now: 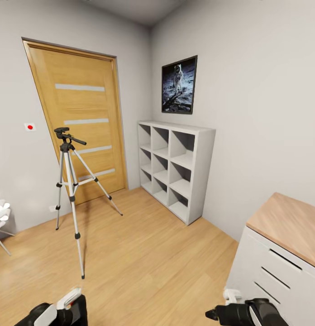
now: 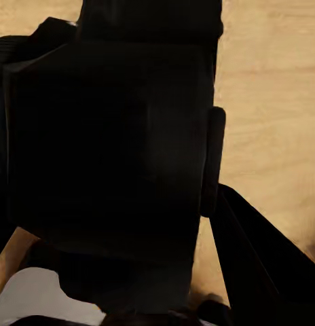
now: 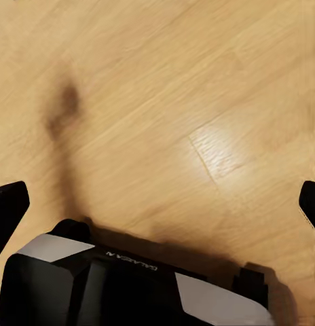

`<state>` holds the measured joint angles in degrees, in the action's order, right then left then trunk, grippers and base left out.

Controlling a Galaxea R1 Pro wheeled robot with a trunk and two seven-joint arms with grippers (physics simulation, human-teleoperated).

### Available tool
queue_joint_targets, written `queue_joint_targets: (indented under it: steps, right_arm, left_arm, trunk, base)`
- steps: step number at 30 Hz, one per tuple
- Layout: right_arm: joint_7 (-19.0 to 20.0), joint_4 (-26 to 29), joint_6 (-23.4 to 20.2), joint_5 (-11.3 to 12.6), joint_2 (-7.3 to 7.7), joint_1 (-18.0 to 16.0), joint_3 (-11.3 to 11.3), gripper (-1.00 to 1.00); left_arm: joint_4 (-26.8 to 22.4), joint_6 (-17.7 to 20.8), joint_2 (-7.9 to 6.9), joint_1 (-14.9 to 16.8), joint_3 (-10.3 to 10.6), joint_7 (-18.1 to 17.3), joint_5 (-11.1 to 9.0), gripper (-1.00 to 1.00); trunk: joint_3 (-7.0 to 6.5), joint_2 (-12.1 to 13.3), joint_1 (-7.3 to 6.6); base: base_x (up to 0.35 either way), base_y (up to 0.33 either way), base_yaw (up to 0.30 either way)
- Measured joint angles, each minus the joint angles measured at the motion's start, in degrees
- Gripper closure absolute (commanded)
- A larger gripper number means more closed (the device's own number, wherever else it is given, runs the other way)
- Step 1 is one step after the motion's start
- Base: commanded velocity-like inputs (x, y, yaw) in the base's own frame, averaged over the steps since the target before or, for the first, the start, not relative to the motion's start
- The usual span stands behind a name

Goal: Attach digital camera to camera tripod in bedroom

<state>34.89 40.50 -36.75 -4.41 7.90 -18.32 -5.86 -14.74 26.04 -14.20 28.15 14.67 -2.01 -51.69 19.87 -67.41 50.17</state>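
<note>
The camera tripod (image 1: 69,181) stands on the wood floor in front of the door, legs spread, its black head (image 1: 62,132) bare on top with the pan handle pointing right. At the bottom left of the head view my left gripper (image 1: 67,308) is shut on the digital camera (image 1: 78,310), a black block that also takes up most of the left wrist view (image 2: 110,149). My right gripper (image 1: 216,314) hangs low at the bottom right. In the right wrist view its fingers (image 3: 8,207) are spread wide over bare floor with nothing between them. The tripod is well ahead of both grippers.
A wooden door (image 1: 87,104) with pale stripes is behind the tripod. A white cube shelf (image 1: 175,172) stands against the right wall under an astronaut picture (image 1: 178,84). A white dresser with a wood top (image 1: 284,235) is close at right. A white object (image 1: 0,217) sits at the left edge.
</note>
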Motion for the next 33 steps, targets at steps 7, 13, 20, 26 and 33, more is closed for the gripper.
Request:
queue_joint_targets:
  steps: [7, 13, 20, 26, 33]
  right_arm:
    - [-8.5, -17.4, 13.1, -3.2, -0.22, 0.0, 0.2, -1.0]
    - [-17.4, -30.1, 24.4, -3.6, -0.28, 0.0, 0.3, -1.0]
    - [-24.5, -40.6, 35.0, -3.6, -0.33, 0.1, 0.3, -1.0]
    - [-29.7, -42.0, 39.3, -3.5, -0.41, 3.9, 0.3, -1.0]
    - [-33.3, -42.2, 40.2, -3.5, -1.97, 5.1, 0.2, -1.0]
  left_arm:
    - [12.3, -7.6, 3.74, 0.0, -0.3, 0.3, 6.9, 1.0]
    - [14.2, -11.1, 5.21, 0.1, -0.5, 0.6, 12.1, 1.0]
    - [14.6, -14.2, 6.13, -3.8, -0.4, 0.7, 13.8, 1.0]
    - [14.7, -22.5, 6.25, -11.7, -0.5, 0.8, 13.9, 1.0]
    - [14.8, -24.0, 6.36, -14.0, -0.5, 0.8, 13.8, 1.0]
  trunk:
    - [-1.26, 2.8, -1.54]
    - [-2.34, 5.2, -2.86]
    - [-3.59, 8.0, -4.4]
    - [-4.67, 10.4, -5.71]
    - [-5.93, 13.2, -7.25]
  base:
    - [0.0, 0.0, 0.0]
    - [0.0, 0.0, 0.0]
    - [0.0, 0.0, 0.0]
    - [0.0, 0.0, 0.0]
    - [0.0, 0.0, 0.0]
